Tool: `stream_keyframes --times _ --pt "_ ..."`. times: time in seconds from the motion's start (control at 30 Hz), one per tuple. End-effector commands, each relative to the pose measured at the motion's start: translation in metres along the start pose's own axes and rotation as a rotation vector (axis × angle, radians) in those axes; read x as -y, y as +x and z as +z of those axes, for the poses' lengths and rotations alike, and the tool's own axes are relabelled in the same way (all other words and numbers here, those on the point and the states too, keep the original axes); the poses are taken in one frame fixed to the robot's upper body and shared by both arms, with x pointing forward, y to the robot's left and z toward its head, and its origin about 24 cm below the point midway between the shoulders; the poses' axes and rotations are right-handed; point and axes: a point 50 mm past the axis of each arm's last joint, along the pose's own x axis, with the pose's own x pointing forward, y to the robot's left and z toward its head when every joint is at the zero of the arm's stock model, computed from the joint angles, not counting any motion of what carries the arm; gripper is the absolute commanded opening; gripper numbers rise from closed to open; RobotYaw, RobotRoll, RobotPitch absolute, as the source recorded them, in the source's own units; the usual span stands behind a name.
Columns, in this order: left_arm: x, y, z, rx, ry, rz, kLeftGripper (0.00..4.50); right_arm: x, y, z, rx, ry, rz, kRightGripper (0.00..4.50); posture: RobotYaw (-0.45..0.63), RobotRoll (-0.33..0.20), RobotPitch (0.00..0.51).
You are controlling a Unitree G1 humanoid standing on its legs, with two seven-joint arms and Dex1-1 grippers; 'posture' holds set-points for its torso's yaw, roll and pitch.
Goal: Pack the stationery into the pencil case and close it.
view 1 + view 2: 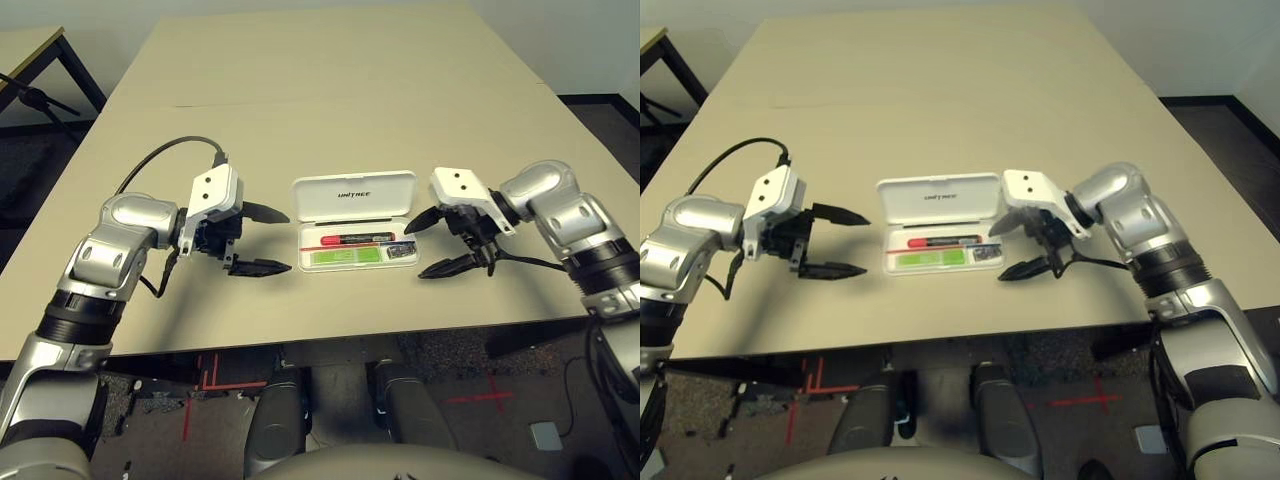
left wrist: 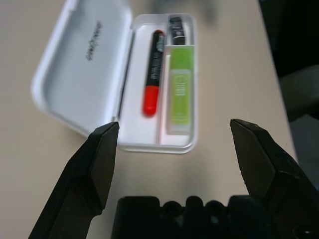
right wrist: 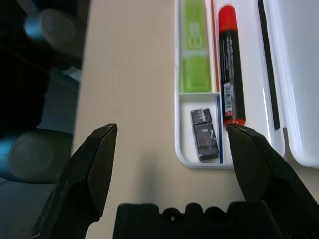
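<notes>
Leftmost, the left tool hangs just above the beige surface, its two black fingers spread wide with nothing between them, pointed toward the pencil case from a short way off. The case lies open near the front edge of the surface, between the two arms. Its white lid is folded back away from the robot, showing a small dark logo. In the tray, the red marker lies lengthwise in the channel next to the hinge. Beside it, on the robot's side of a thin divider, the light-green stick lies flat in its own compartment. The small dark piece sits in the little compartment at the case's right end, just past the end of the green stick and next to the marker's end. All three items are inside the tray. On the right, the right tool hovers just beside the right end of the case, fingers also parted widely and empty, not touching the case.
</notes>
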Motion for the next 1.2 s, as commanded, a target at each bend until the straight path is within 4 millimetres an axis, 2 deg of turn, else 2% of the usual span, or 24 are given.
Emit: stream_keyframes --times 0.03,0.1,0.2,0.37,0.53,0.67,0.93,1.2 --pt "-0.013 -0.007 -0.003 -0.018 -0.027 0.097 4.5 -0.003 -0.019 -0.001 0.028 0.02 -0.027 4.45 0.0 0.0 0.114" --pt "-0.022 -0.012 -0.002 -0.015 -0.05 0.143 4.5 -0.003 -0.031 -0.007 0.029 0.043 -0.073 4.45 0.0 0.0 0.112" --pt "-0.037 -0.017 -0.002 -0.017 -0.076 0.233 3.87 -0.009 -0.048 -0.01 0.086 0.044 -0.115 4.5 -0.01 0.0 0.111" --pt "-0.062 -0.017 -0.012 -0.043 -0.154 0.402 1.95 -0.017 -0.068 -0.019 0.149 0.03 -0.174 4.5 -0.03 0.0 0.111" --pt "-0.076 -0.014 -0.017 -0.071 -0.152 0.453 0.04 -0.019 -0.075 -0.023 0.148 0.033 -0.198 4.5 -0.05 0.0 0.119" --pt "-0.084 -0.004 -0.017 -0.056 -0.161 0.484 0.04 -0.022 -0.083 -0.023 0.143 0.044 -0.213 4.5 -0.06 0.0 0.122" --pt "-0.084 0.027 -0.012 -0.035 -0.139 0.373 0.04 -0.025 -0.089 -0.024 0.12 0.04 -0.233 4.5 -0.08 0.0 0.127" --pt "-0.081 0.045 0.003 -0.008 -0.091 0.256 0.04 -0.026 -0.089 -0.023 0.121 0.046 -0.234 4.5 -0.09 0.0 0.127"
